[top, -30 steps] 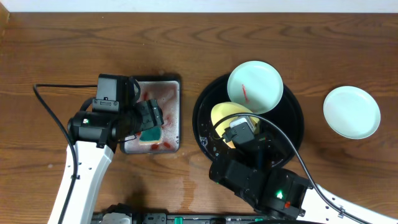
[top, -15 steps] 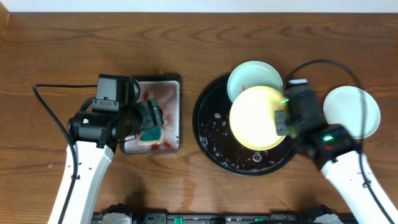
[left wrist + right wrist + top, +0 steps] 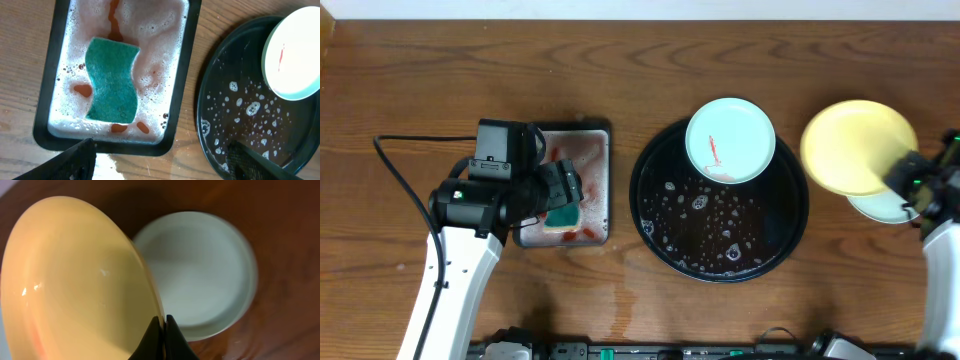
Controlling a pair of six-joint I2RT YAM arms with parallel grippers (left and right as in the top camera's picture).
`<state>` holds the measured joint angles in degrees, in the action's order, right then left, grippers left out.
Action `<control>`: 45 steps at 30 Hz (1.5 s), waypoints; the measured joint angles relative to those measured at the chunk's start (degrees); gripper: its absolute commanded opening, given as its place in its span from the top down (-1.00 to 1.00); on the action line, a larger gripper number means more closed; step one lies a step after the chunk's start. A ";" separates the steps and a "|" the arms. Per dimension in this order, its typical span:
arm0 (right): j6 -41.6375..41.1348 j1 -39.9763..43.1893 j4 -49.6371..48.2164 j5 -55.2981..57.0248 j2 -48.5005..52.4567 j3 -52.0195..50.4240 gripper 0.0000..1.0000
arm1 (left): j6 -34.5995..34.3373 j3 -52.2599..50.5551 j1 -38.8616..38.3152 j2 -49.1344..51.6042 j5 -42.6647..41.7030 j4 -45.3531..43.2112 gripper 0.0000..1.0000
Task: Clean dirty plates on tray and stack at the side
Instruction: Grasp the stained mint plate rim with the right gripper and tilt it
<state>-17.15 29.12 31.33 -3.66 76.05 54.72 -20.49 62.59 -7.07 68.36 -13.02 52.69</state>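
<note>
- The right claw is clenching the rim of the yellow plate at the far right edge of the overhead view. The arm is running off that edge.
- In the right wrist view the fingertips are pinching the yellow plate at its lower right rim. The plate is tilting and filling the left half of the frame.
- The yellow plate is hanging above and partly covering the clean pale plate, which is lying on the worktop right of the black tray; a strip of bare wood is showing between them.
- The streaked plate is sitting on the tray's upper rim, well apart from both claws; suds are dotting the tray floor below it.
- The left claw is hovering, released and spread wide, over the sponge, which is lying in the foam tray at centre left.
- Bare wood is stretching along the whole top band of the overhead view.
</note>
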 measured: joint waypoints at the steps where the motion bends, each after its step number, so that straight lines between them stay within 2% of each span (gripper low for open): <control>1: -0.70 1.75 -0.83 0.00 1.88 0.02 0.98 | 0.00 0.00 0.00 0.00 0.00 -0.02 -0.67; 6: -2.82 9.01 -5.42 -0.46 12.44 0.07 0.98 | -0.02 0.00 0.00 0.00 0.00 0.02 -0.67; 7: -2.89 10.03 -6.19 -0.52 14.12 0.07 0.92 | 0.00 0.00 0.00 0.00 -0.02 0.00 -0.67; 9: -2.58 11.21 -7.78 -0.66 16.59 0.07 0.35 | 0.00 0.00 0.00 0.00 -0.02 0.02 -0.67; 12: 0.37 11.43 -10.05 -4.37 18.05 0.07 0.11 | 0.00 0.00 0.00 0.00 0.00 0.00 -0.67; 15: 2.49 10.21 -13.18 -11.37 17.59 0.11 0.08 | 0.00 0.00 0.00 0.00 0.00 0.00 -0.67; 19: 4.63 4.24 -13.05 -18.69 14.84 0.09 0.08 | 0.00 0.00 0.00 0.00 0.00 0.00 -0.67; 25: 10.88 -14.99 -13.62 -18.93 11.41 0.48 -0.10 | 0.00 0.00 0.00 0.00 0.00 0.00 -0.67; 29: 17.09 -25.75 -18.84 -8.00 14.78 0.52 -0.04 | 0.00 0.00 0.00 0.00 0.00 0.00 -0.67; 34: 22.82 -31.21 -26.43 1.01 24.22 0.63 0.07 | 0.00 0.00 0.00 0.00 0.00 0.00 -0.67; 37: 24.52 -32.11 -29.70 2.89 29.38 0.61 0.31 | 0.00 0.00 0.00 0.00 0.00 0.00 -0.67; 38: 24.83 -32.33 -30.60 2.60 30.47 0.61 0.48 | 0.00 0.00 0.00 0.00 0.00 0.02 -0.67; 39: 24.90 -32.76 -31.30 2.56 31.01 0.61 0.88 | 0.00 0.00 0.00 0.00 0.00 0.00 -0.67; 40: 25.33 -32.87 -31.47 2.60 31.10 0.61 0.98 | 0.00 0.00 0.00 0.00 -0.02 0.00 -0.67; 45: 25.29 -33.22 -29.38 2.47 30.56 1.36 0.98 | -0.02 0.00 0.00 0.00 0.00 0.02 -0.67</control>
<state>8.14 -4.10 1.96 -1.19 106.61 56.07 -20.51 62.59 -7.07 68.36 -13.02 52.71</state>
